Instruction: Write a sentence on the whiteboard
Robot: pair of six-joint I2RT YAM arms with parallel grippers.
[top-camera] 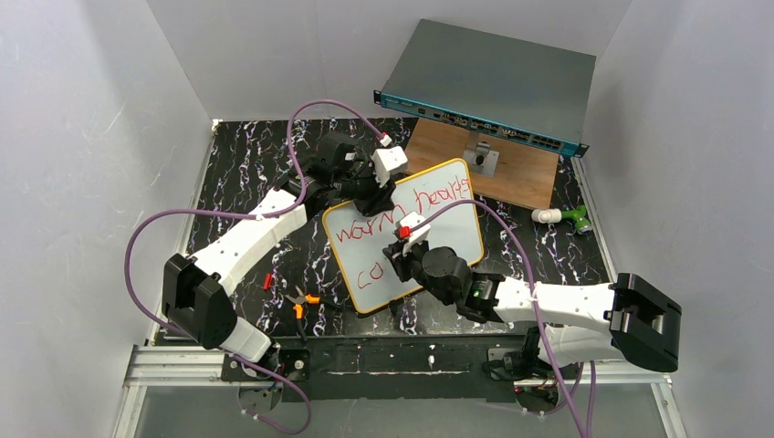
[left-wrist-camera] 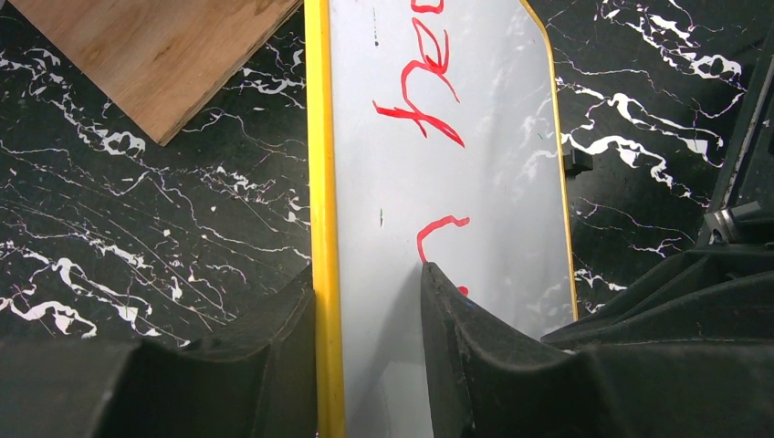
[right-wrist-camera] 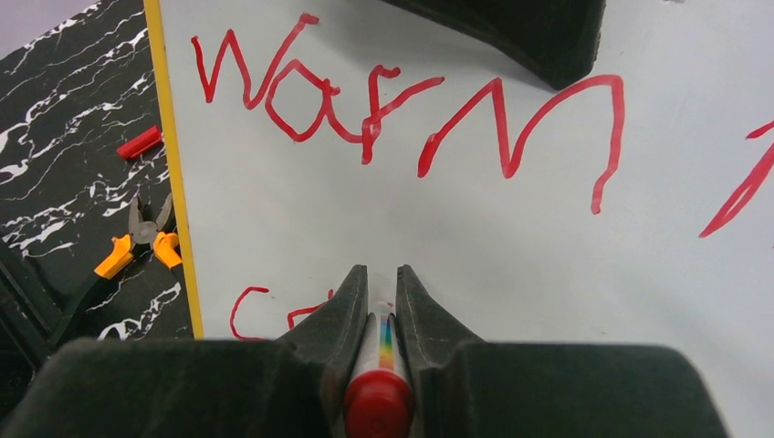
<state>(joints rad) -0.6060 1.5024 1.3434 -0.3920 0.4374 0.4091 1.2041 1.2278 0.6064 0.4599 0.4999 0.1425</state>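
Right gripper (right-wrist-camera: pixel 374 274): jaws narrow, clamped on a white-barrelled marker (right-wrist-camera: pixel 381 347) with a red end. The barrel runs along the fingers. The tip points forward at the board just ahead of the fingertips, which hide the contact itself.

In front of it: flat white whiteboard (right-wrist-camera: pixel 511 246), rounded corners, thin orange-yellow rim, with black white-veined table (top-camera: pixel 237 173) around it.

Red handwritten sentence (right-wrist-camera: pixel 365 109): top line starts "warm", with more to its right. Second line only begun, a couple of letters (right-wrist-camera: pixel 251 310) just left of the tip.

Judgement: the unwritten space lies to the right of the tip, along the board's long axis and parallel to the top line, so the coming strokes should travel that way. The right arm is nearer that blank stretch.

Left gripper (left-wrist-camera: pixel 368 278): closed across the board's far edge, one finger on the face and one outside the rim, steadying it.
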